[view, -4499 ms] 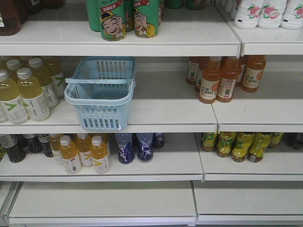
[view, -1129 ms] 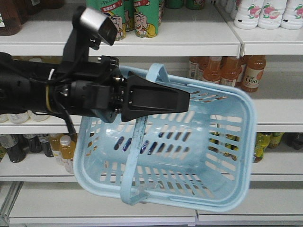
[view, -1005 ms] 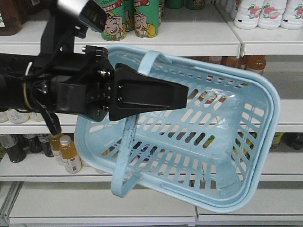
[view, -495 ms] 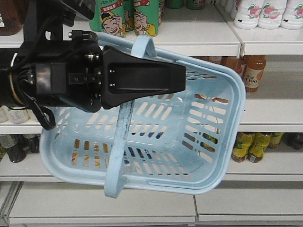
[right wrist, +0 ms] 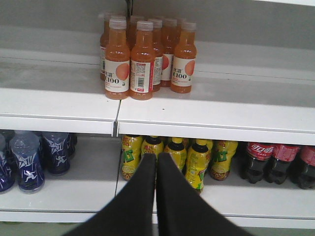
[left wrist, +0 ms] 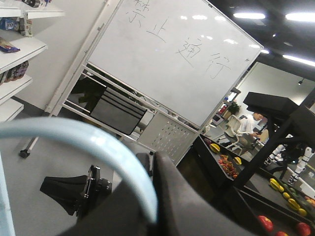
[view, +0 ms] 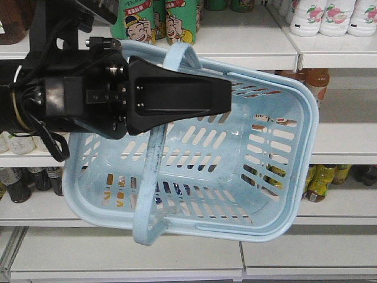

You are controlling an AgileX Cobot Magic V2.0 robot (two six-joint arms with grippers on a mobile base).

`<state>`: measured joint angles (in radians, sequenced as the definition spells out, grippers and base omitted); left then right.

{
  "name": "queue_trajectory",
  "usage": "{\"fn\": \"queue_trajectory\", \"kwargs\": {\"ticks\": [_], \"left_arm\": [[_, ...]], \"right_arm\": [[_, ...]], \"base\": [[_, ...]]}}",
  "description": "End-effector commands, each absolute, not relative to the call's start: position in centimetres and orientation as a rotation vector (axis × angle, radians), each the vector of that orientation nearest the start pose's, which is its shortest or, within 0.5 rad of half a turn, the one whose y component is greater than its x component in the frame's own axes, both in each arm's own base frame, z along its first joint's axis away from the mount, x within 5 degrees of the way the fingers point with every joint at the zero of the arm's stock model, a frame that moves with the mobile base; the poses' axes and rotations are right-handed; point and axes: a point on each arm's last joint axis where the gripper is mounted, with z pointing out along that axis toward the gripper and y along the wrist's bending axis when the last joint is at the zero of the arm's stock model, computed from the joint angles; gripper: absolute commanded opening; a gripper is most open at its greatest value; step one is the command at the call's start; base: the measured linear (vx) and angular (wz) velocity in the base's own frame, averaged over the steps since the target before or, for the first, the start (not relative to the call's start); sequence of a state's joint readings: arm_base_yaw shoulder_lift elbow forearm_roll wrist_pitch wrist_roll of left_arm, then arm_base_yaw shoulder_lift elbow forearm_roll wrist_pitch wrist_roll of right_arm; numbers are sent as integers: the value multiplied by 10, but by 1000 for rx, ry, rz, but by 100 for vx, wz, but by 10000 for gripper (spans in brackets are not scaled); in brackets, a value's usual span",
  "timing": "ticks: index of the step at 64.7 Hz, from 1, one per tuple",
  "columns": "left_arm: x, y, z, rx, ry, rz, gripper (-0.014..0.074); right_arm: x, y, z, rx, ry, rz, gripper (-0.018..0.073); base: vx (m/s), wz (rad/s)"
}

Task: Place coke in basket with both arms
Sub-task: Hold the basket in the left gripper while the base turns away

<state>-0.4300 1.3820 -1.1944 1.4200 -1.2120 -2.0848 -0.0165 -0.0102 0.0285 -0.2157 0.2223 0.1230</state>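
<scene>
We are holding the basket [view: 277, 177] tilted across the middle of the front view, before the shelves [view: 259, 53]. Our left gripper [view: 227, 97] is clamping tight on its hoop handle [view: 147, 177]. Our right gripper [right wrist: 156, 157], fingers pressed together and carrying nothing, is pointing at yellow-green bottles [right wrist: 197, 160]. Red-labelled cola bottles [right wrist: 256, 160] are standing at lower right.
</scene>
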Motion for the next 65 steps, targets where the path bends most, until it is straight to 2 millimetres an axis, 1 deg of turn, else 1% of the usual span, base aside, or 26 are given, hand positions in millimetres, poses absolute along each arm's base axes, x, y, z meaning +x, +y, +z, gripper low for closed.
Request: {"fn": "queue_trajectory", "kwargs": {"ticks": [1,30,65], "left_arm": [[186,-181,442,933,1356,-1956,-8],[186,-181,442,933,1356,-1956,-8],[186,-181,442,933,1356,-1956,-8]], "right_arm": [[56,-4,189,-48,1638,-123,-5],[56,-4,189,-48,1638,-123,-5],[56,-4,189,-48,1638,-123,-5]], "base": [[0,-2],[-3,-13],[-6,-35]]}}
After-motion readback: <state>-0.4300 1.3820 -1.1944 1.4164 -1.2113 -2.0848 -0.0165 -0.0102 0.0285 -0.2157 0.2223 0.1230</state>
